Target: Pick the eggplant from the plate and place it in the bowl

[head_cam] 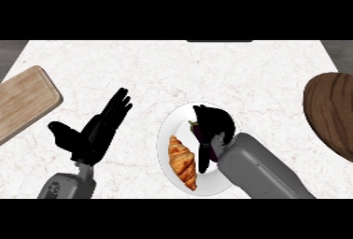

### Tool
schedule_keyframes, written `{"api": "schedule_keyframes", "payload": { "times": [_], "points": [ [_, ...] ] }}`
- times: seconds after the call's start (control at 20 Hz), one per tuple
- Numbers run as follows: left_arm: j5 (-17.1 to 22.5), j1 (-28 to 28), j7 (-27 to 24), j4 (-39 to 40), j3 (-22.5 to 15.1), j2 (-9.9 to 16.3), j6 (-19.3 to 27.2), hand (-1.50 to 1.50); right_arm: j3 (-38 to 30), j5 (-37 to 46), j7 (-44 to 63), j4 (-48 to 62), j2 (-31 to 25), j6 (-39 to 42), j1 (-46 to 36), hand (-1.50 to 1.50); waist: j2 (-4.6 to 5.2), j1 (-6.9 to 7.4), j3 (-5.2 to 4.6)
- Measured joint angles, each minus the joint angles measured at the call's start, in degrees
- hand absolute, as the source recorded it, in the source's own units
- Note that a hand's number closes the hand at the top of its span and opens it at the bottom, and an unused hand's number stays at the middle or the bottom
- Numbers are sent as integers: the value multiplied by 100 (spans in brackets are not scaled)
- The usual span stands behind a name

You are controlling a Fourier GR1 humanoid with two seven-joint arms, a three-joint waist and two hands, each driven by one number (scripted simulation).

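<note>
On the white, faintly veined marble counter top [207, 70]: one round white plate [176, 128], one golden-brown croissant [182, 161], one dark purple eggplant [205, 145], one brown wooden bowl [332, 114], one pale wooden cutting board [24, 100]. Two black hands on grey forearms enter from the lower edge.

Plate sits just right of centre. The croissant lies on its left half, long axis running up and down the view. The eggplant lies on the plate immediately right of the croissant; its stem end with a small green cap shows near the plate's middle, and most of the body is covered by the right hand.

Right hand [212, 122]: over the plate's right half, fingers curled down onto the upper part of the eggplant. The fingers look closed round it, though black hand against dark fruit makes the contact line hard to read.

Left hand [93, 135]: left of the plate, well apart from it, fingers straight and together pointing up the view, thumb spread to the left. It touches nothing.

Bowl: at the right edge, partly cut off, well apart from the plate. Cutting board: at the left edge, tilted, partly cut off.

Grey floor shows beyond the counter's two far corners.
</note>
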Motion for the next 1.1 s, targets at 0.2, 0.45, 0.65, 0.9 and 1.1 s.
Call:
{"api": "schedule_keyframes", "payload": {
  "times": [0.2, 0.45, 0.65, 0.9, 1.1],
  "points": [
    [-13, 139, 22, -130, 35, 1, -92, 0, -148, 312, -129, 167, 96, 3, 81, -150, 2, 10, 1],
    [-92, 142, 122, -215, 84, -80, -86, 0, -376, 708, -303, 496, 274, 31, 103, -150, 4, 15, 2],
    [-209, 83, 132, -143, 89, -183, -91, 0, -436, 1055, -367, 519, 436, -6, 350, -150, 4, 6, 2],
    [-346, 209, 137, -280, 92, -274, -113, 0, -631, 1503, -563, 772, 650, -53, 514, -150, 4, 13, 2],
    [-322, 82, 95, -76, 273, -284, -279, 0, -902, 1773, -780, 1013, 789, -45, 468, 150, 2, 12, 0]
  ]
}}
